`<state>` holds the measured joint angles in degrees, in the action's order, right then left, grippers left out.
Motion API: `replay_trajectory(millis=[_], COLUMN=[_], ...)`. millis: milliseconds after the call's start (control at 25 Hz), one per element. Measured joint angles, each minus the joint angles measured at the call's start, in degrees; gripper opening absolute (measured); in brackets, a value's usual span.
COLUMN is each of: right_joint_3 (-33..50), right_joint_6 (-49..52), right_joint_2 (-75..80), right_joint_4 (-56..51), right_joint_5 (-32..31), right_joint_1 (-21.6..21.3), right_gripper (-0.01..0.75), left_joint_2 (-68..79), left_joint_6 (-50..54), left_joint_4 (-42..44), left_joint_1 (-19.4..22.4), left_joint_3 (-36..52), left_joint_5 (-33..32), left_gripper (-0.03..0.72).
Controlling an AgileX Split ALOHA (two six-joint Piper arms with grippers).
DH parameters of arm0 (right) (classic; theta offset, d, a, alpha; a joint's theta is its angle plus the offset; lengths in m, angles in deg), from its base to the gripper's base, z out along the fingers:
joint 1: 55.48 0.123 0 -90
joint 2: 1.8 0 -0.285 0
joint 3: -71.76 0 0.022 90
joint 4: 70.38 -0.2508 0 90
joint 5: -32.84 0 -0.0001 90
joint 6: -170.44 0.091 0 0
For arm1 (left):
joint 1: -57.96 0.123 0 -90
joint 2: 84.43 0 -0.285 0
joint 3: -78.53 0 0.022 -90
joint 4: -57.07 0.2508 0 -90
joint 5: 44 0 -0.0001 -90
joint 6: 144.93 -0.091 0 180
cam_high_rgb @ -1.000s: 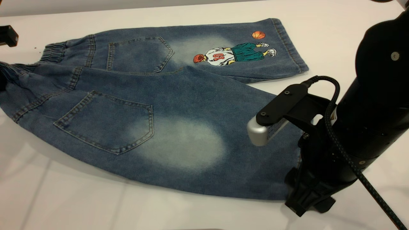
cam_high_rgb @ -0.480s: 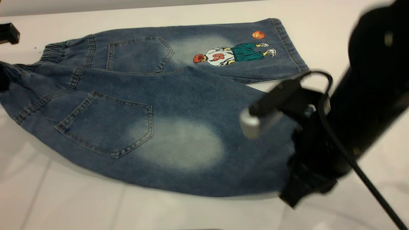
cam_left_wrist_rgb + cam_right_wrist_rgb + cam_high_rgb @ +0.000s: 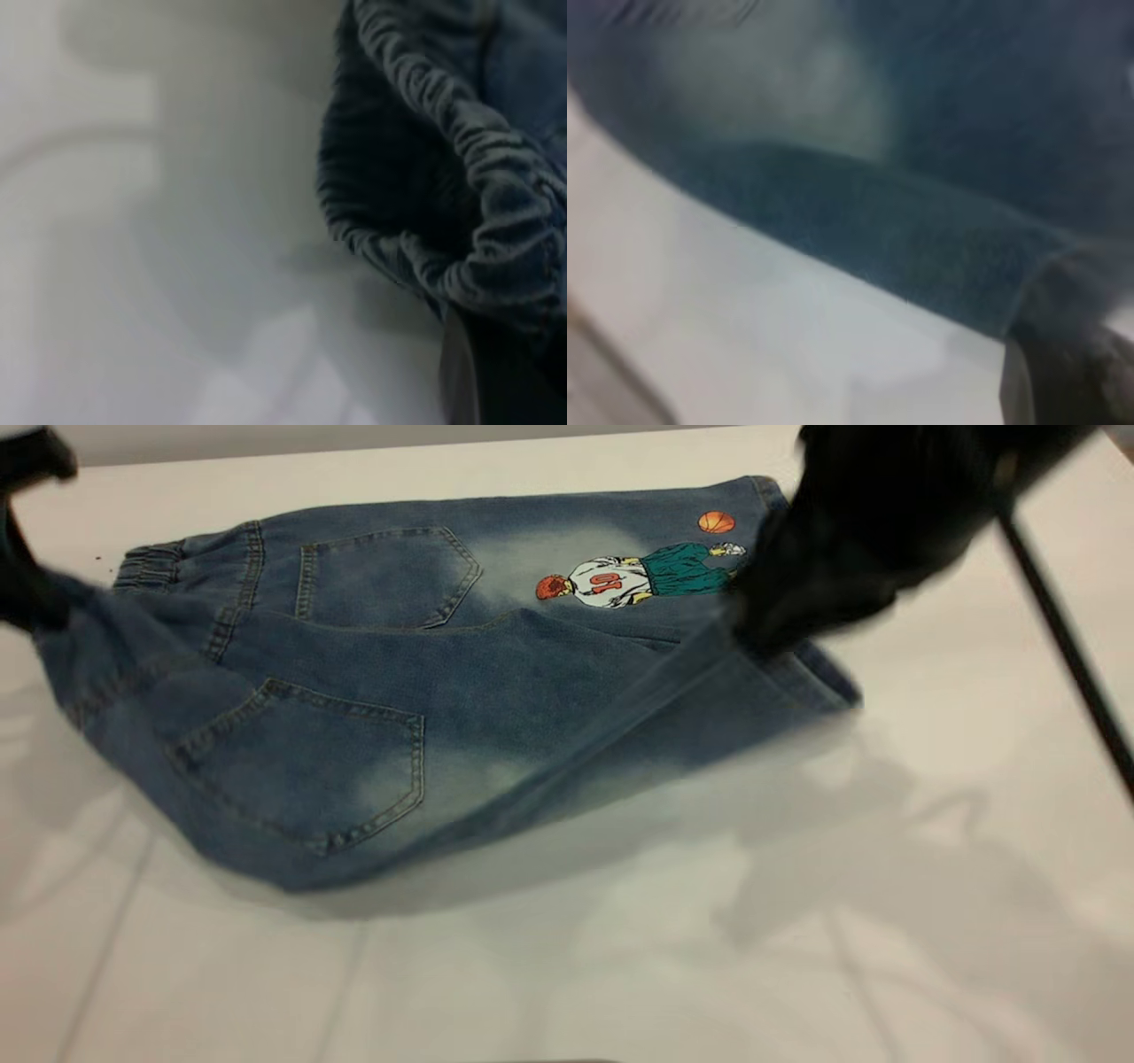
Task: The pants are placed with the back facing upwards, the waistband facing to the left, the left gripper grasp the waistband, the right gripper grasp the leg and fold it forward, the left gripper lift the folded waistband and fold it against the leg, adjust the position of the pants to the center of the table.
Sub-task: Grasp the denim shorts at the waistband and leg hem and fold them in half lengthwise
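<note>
The blue denim pants [image 3: 354,682] lie back up on the white table [image 3: 620,921], with the gathered waistband [image 3: 146,567] at the left. My left gripper [image 3: 27,602] is at the far left edge, shut on the near corner of the waistband [image 3: 496,195] and holding it off the table. My right gripper [image 3: 762,633] is shut on the hem of the plain leg [image 3: 620,708]. That leg is raised and drawn back over the printed leg [image 3: 620,580], and its pale patch [image 3: 788,80] shows in the right wrist view. The fold is partly blurred.
The near half and the right side of the table are bare white surface, crossed by the arms' shadows. The right arm's cable [image 3: 1063,646] hangs across the right side. The table's far edge runs just behind the pants.
The right gripper has lifted the plain leg's hem from the near right and swung it back toward the printed leg. The left gripper has raised the waistband corner, and the near edge of the pants has left the table.
</note>
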<state>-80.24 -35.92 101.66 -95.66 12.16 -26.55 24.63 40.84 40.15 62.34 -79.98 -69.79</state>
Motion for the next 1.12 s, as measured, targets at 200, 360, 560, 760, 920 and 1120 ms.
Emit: replay_trajectory(millis=[200, 360, 560, 760, 920, 1120], right_joint_3=[-4.5, -8.1, -8.8, -8.8, -8.9, -8.9], right_joint_6=[0.0, 0.0, -0.6, -3.0, -10.7, -22.6], right_joint_2=[0.3, 2.5, 5.8, 8.4, 11.8, 18.3], right_joint_4=[-1.1, -2.3, -2.4, -3.5, -6.9, -8.7], right_joint_5=[-0.5, -0.4, -4.8, -13.1, -11.7, -4.3], right_joint_1=[-5.3, -8.3, -8.8, -8.8, -6.9, -1.5], right_gripper=[0.025, 0.025, 0.03, 0.132, 0.331, 0.486], left_joint_2=[0.0, 0.0, 0.0, 0.0, 0.0, 0.0], left_joint_6=[0.0, 0.0, -2.5, -5.8, -8.9, -11.0], left_joint_4=[-4.5, -9.6, -13.5, -14.2, -14.3, -14.3], left_joint_1=[0.0, 0.0, 0.0, 0.0, 0.0, 0.0], left_joint_3=[-3.4, -5.2, -5.4, -5.4, -5.4, -5.4], left_joint_5=[1.9, 4.0, 4.8, 4.0, 2.5, 2.2], left_gripper=[0.048, 0.048, 0.048, 0.048, 0.048, 0.048])
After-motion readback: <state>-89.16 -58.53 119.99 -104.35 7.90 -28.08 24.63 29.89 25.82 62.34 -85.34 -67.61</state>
